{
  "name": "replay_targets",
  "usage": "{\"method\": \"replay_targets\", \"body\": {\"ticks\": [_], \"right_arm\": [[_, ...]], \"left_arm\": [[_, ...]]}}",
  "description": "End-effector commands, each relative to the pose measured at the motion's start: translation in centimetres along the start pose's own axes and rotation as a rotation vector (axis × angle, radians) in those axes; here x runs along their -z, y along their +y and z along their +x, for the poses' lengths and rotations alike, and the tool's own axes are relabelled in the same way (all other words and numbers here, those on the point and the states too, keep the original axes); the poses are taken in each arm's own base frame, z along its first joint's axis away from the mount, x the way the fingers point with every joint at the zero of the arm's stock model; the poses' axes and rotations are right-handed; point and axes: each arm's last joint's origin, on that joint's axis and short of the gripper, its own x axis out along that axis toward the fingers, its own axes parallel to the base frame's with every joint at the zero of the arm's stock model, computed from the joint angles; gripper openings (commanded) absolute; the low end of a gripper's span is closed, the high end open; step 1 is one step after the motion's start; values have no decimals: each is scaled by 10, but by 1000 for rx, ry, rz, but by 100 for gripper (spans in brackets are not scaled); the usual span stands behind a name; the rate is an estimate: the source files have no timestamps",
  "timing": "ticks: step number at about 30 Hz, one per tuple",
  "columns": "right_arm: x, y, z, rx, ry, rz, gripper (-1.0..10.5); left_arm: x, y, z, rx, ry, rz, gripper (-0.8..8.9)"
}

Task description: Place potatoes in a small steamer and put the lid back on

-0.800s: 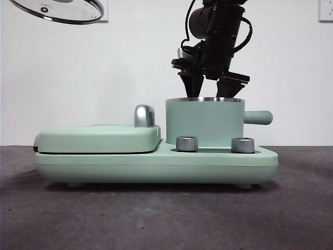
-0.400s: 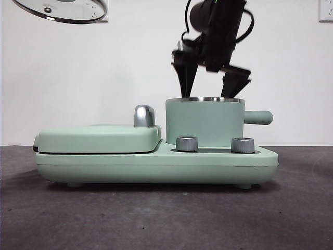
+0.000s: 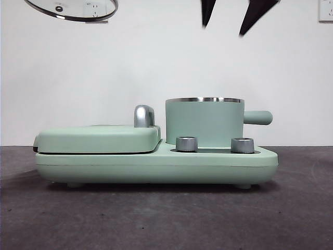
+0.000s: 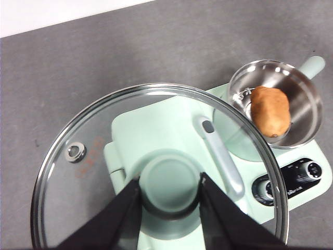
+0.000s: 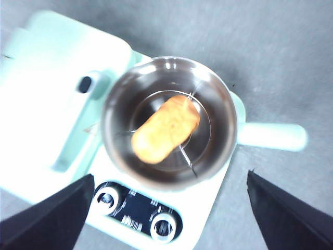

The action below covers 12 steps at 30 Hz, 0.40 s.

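The potato (image 5: 165, 128) lies on the rack inside the small steamer (image 5: 218, 104), free of any jaw; the left wrist view shows the potato (image 4: 270, 110) there too. In the front view the steamer (image 3: 204, 122) stands uncovered on the base, its inside hidden. My right gripper (image 3: 223, 28) hangs open high above it, only its two black tips showing; in its own view the right gripper (image 5: 169, 176) has its jaws spread wide. My left gripper (image 4: 169, 179) is shut on the green knob (image 4: 169, 198) of the glass lid (image 4: 93, 135). The lid (image 3: 73, 9) is held tilted in the air at the upper left.
The flat mint-green griddle cover (image 3: 99, 138) with its chrome handle (image 3: 144, 115) lies left of the steamer on the shared base (image 3: 156, 166). Two steel dials (image 3: 187, 144) (image 3: 242, 145) sit in front. The steamer's stubby handle (image 3: 257, 117) points right.
My right gripper has risen from the steamer's rim to the picture's top edge, jaws still apart. The held lid has drifted slightly to the right.
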Motion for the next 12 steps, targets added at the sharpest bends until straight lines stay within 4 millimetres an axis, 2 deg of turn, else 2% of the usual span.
{"method": "replay_targets", "body": {"ticks": [1, 4, 6, 12], "right_arm": [[19, 1, -29, 0, 30, -7, 468], [44, 1, -55, -1, 13, -9, 468], [67, 0, -72, -1, 9, -13, 468], [137, -1, -99, -32, -118, -35, 468]], "left_arm": [[-7, -7, -6, 23, -64, 10, 23], [-7, -15, -5, 43, -65, 25, 23], [-8, -20, -4, 59, -67, 34, 23], [-12, -42, 1, 118, -102, 59, 22]]}}
